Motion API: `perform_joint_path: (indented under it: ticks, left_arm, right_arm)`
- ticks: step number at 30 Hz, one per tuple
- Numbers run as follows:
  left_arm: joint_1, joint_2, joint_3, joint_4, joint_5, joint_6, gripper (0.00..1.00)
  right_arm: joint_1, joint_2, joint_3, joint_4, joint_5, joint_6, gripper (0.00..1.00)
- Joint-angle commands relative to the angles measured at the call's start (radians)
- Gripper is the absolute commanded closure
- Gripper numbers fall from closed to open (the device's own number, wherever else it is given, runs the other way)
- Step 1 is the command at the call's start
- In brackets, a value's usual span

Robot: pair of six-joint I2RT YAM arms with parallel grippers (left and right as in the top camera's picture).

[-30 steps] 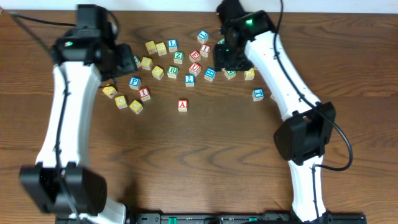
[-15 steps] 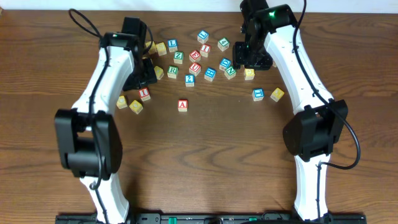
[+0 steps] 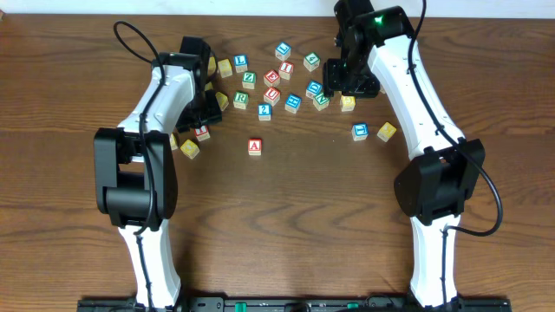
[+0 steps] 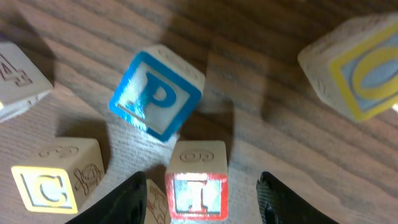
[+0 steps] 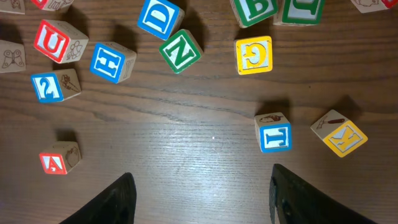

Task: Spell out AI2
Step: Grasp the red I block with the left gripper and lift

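The red A block (image 3: 254,146) lies alone in front of the scattered letter blocks, and shows too in the right wrist view, the A block (image 5: 59,158). A red I block (image 4: 196,190) sits on the table between the fingers of my left gripper (image 4: 202,202), which is open with a gap on each side. From overhead, my left gripper (image 3: 205,117) hangs just behind the I block (image 3: 202,132). The blue 2 block (image 3: 264,110) rests in the cluster, seen also as the 2 block (image 5: 53,84). My right gripper (image 5: 199,199) is open over bare wood, at the right gripper (image 3: 342,82) overhead.
Close around the I block are a blue P block (image 4: 155,93), a yellow C block (image 4: 53,180) and a yellow O block (image 4: 360,68). A blue T block (image 5: 273,132) and a yellow K block (image 5: 341,134) lie right of my right gripper. Several more blocks (image 3: 277,69) are scattered at the back.
My left arm has swung in from the left and come down over the I block. My right arm has shifted right and its jaws have widened a little.
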Motion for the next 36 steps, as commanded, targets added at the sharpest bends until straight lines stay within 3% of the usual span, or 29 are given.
perform_joint_path:
  ticks: [1, 5, 22, 30, 36]
  left_arm:
    - [0.011, 0.01, -0.008, 0.012, -0.023, -0.008, 0.44]
    - [0.01, 0.011, -0.047, 0.052, -0.023, -0.009, 0.45]
    - [0.009, 0.008, -0.088, 0.093, -0.023, -0.008, 0.76]
    - [0.0, -0.089, -0.062, 0.062, -0.023, 0.026, 0.78]
    - [-0.08, -0.209, -0.062, 0.051, -0.019, 0.048, 0.78]
  right_arm:
    - [-0.005, -0.021, 0.016, -0.002, 0.008, -0.016, 0.36]
    - [-0.005, -0.021, 0.016, -0.002, 0.008, -0.016, 0.35]
    - [-0.005, -0.021, 0.016, -0.001, 0.009, -0.016, 0.31]
    - [-0.013, -0.021, 0.016, 0.0, 0.024, -0.006, 0.32]
    - [-0.06, -0.021, 0.016, 0.01, 0.023, 0.012, 0.31]
